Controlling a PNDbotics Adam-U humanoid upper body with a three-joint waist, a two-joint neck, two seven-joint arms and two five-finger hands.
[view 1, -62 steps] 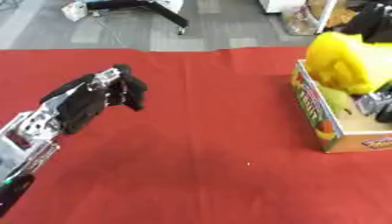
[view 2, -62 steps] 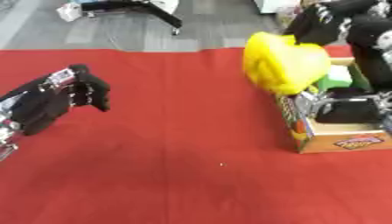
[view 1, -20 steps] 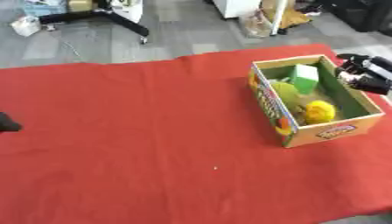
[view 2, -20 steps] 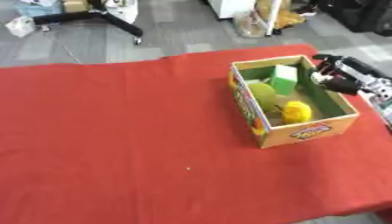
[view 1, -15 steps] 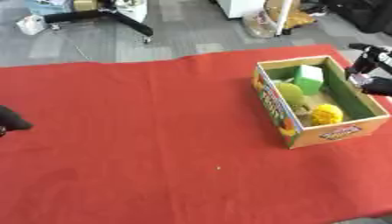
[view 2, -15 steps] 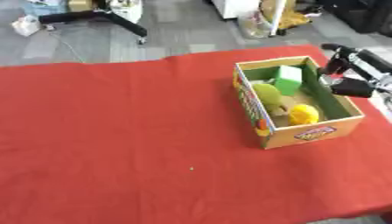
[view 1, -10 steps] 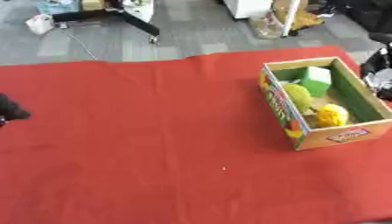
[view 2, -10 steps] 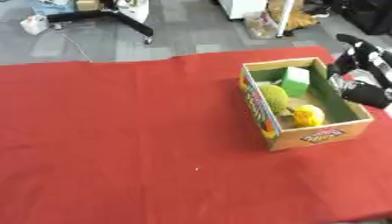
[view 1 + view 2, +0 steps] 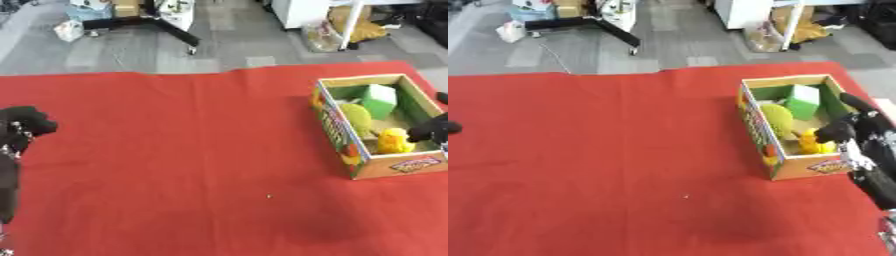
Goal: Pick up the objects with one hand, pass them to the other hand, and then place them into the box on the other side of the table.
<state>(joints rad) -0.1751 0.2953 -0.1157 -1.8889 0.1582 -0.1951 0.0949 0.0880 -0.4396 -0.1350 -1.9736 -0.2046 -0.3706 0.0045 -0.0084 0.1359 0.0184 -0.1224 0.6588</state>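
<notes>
A cardboard box [image 9: 383, 169] with printed sides sits open on the right part of the red tablecloth [image 9: 184, 165], its long side running away from the robot. Inside it, at the far end, a green block [image 9: 380, 100] leans against the wall; toward the left wall lies a rounded yellow-green object [image 9: 355, 118]; at the near end a small yellow toy [image 9: 394, 141] stands on the box floor, just beside the near wall. The three things lie close together, the yellow toy near the yellow-green object and the green block apart from it at the far end. The right hand [image 9: 852, 131] shows at the box's right wall, a dark fingertip reaching over the rim and lying close to the yellow toy; whether it touches the toy cannot be told, and whether its fingers are spread or closed cannot be told either. The left hand [image 9: 21, 126] is at the left edge of the cloth, well apart from the box, its fingers curled in on themselves with nothing between them. Beyond the cloth lie a grey floor and a black stand base [image 9: 144, 25].
</notes>
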